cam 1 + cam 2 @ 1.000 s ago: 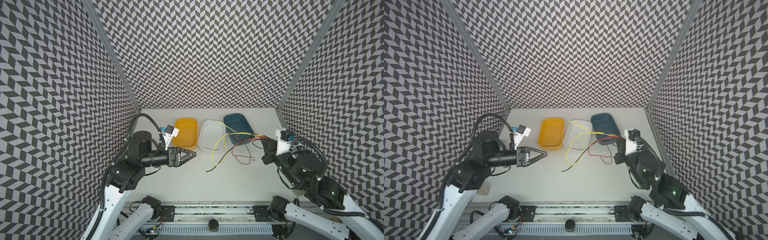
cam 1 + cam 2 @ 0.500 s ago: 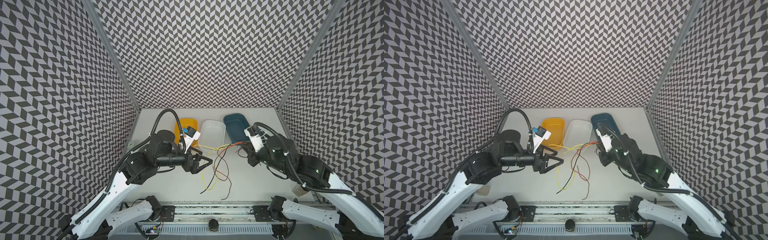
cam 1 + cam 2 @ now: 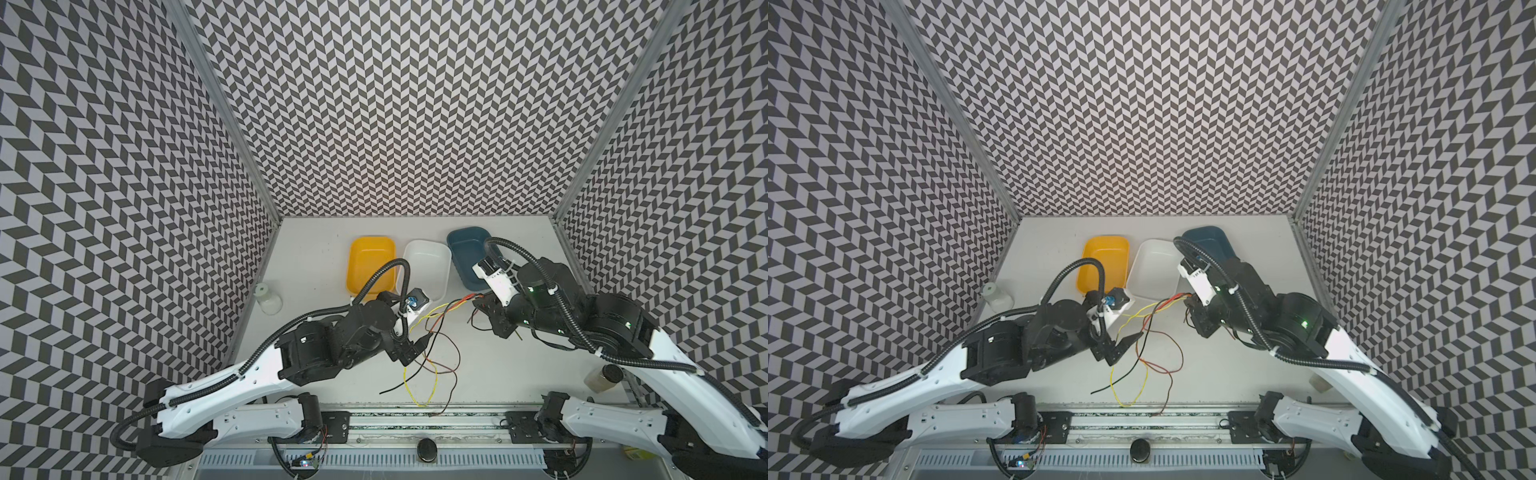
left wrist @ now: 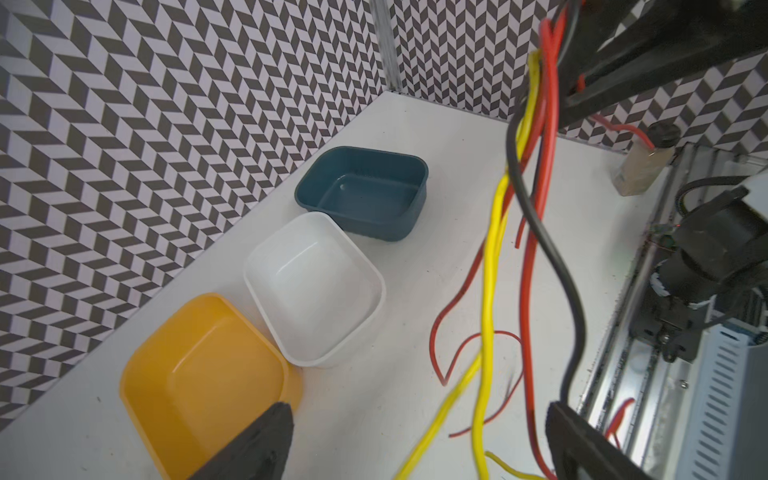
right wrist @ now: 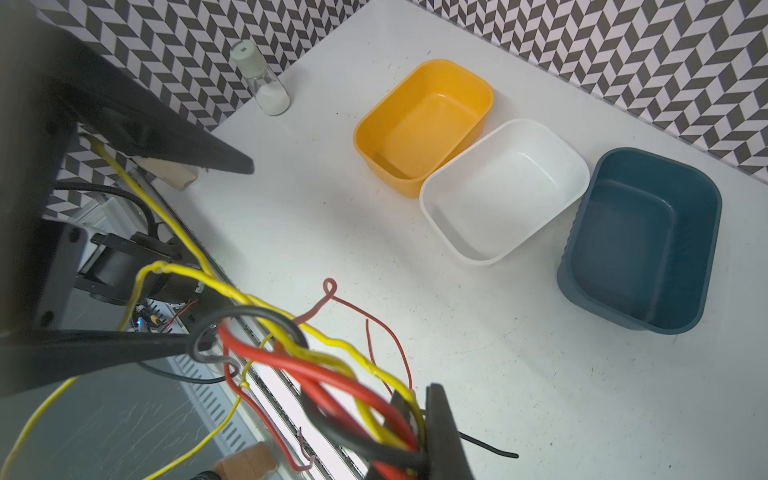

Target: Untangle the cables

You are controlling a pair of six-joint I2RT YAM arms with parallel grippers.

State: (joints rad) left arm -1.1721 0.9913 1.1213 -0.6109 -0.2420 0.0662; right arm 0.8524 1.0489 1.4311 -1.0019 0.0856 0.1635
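- Cables (image 4: 489,266), red, yellow and black, hung in a bunch in the air over the middle of the table (image 3: 316,257). Their loose ends lay on the table in crossed loops near the front edge.
- The right gripper (image 3: 482,299) was closed tight on one end of the bunch. It held that end up, I think so the cables would hang down and the crossings would be easy to see.
- The left gripper (image 3: 1126,345) was wide open and held nothing. Seen from its wrist, the hanging cables ran down between its two fingers (image 4: 257,444).
- The black cable (image 4: 552,249) ran down close by one of those fingers. I could not tell if it touched.
- It looked like the left gripper was put there to pinch one cable and pull it away from the others while the right gripper held the bunch.
- Picking just one would be tricky, because the cables hung close together and bent easily. A grab at two at once could pull the tangle tighter.
- A yellow tray (image 4: 199,374), a white tray (image 4: 311,282) and a blue tray (image 4: 361,195) sat side by side in a row at the back, with nothing in them. Maybe the cables were meant to go in them, but nothing showed that for sure.
- The cables were not yet pulled apart, so I think most of the job was left to do.
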